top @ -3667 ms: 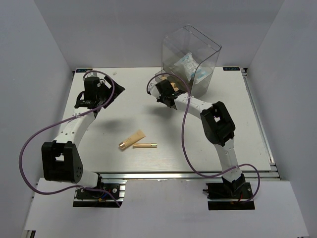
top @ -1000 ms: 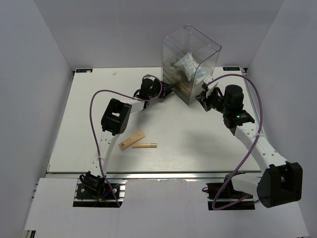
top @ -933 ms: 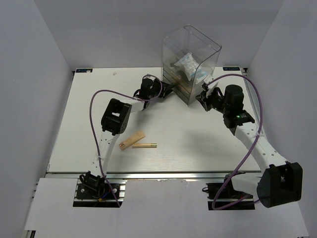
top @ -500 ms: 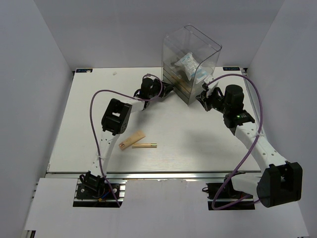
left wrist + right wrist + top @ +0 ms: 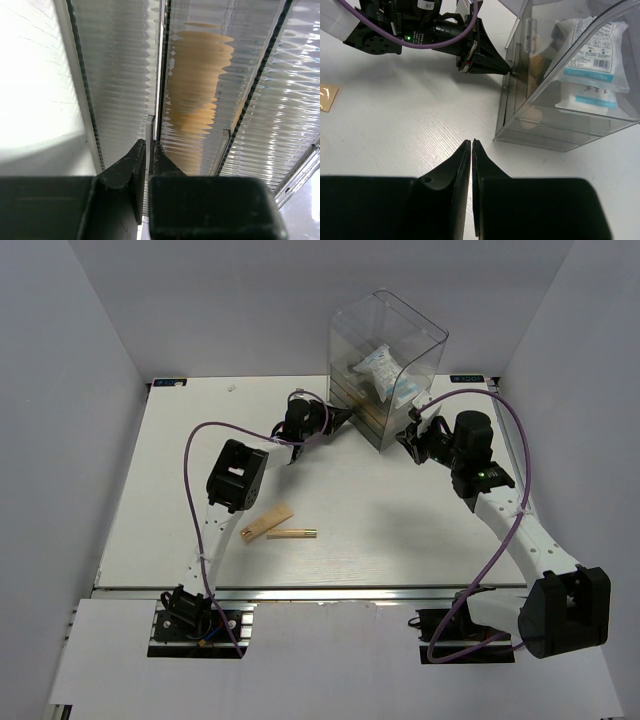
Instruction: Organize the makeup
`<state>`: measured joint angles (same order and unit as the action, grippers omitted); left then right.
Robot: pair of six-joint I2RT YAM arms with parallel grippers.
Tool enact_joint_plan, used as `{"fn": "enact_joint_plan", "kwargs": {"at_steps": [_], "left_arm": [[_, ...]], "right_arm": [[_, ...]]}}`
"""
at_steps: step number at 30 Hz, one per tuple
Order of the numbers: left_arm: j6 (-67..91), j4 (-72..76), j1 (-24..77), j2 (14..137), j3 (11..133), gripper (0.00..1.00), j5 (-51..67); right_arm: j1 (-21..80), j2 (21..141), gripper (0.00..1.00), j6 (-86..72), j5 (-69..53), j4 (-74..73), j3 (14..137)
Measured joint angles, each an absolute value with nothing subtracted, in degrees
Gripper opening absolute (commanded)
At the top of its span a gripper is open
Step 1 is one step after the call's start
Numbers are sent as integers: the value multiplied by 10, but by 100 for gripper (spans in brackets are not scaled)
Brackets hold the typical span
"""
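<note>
At the ribbed front of the drawer box (image 5: 400, 335), the left gripper (image 5: 149, 150) has its jaws nearly closed, seemingly pinching a drawer tab (image 5: 150, 122), with peach sponges (image 5: 200, 85) blurred behind. The right gripper (image 5: 471, 145), jaws together and empty, hovers at the box's 5 o'clock. The tube (image 5: 266, 523) and gold stick (image 5: 292, 534) lie toward 7 o'clock.

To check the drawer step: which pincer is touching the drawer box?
The left pincer: its tips close on a thin tab on the front of the drawer box. The right pincer hangs shut over the table, apart from it.
</note>
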<state>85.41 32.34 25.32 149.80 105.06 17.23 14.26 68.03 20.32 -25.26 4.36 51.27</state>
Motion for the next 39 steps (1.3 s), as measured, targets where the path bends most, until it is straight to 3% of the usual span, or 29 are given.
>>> {"fn": "enact_joint_plan", "kwargs": {"at_steps": [16,30,33,34,35,39], "left_arm": [[850,408,249,1461,947,0,157],[797,408,218,1333,759,0,173],[784,396,215,1317,742,13,177],[779,392,214,1316,742,26,180],[774,389,213,1315,742,32,182],[756,361,210,1315,751,44,196]], "right_arm": [[142,680,12,203,-265,38,513],[143,699,25,221,-328,-1,514],[143,710,33,230,-347,-20,517],[143,715,37,233,-352,-26,519],[144,719,40,238,-359,-34,522],[163,736,56,281,-387,-83,540]]}}
